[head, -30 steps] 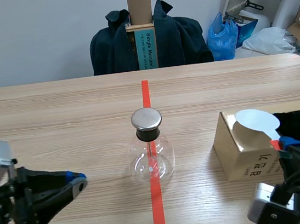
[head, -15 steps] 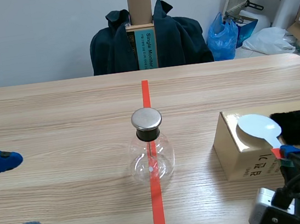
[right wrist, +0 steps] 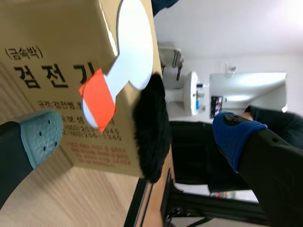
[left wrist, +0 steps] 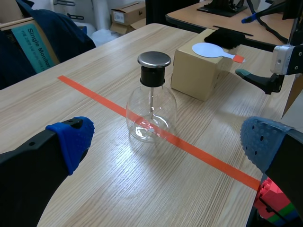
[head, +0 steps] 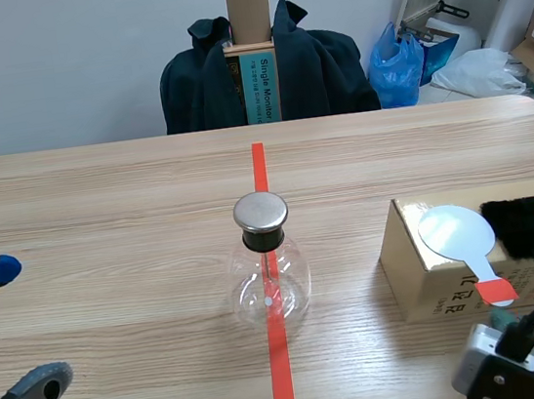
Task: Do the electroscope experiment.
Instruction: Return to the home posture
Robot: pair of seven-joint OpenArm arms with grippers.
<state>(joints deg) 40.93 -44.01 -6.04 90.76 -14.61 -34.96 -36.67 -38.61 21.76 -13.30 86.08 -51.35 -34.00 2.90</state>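
One paddle (right wrist: 129, 52), ahead of right claw (right wrist: 139, 137)

In the scene view the left gripper (head: 16, 329) showed only two fingertips, its arm beyond the edge. The black fur cloth (head: 517, 230) ran off the edge, partly behind a finger of the right gripper (right wrist: 137, 134). The cardboard box (right wrist: 52, 38) was cut off in the right wrist view, and the red handle of the white paddle (right wrist: 132, 47) covered part of its print. What hung inside the glass flask (head: 270, 283) was too small to tell
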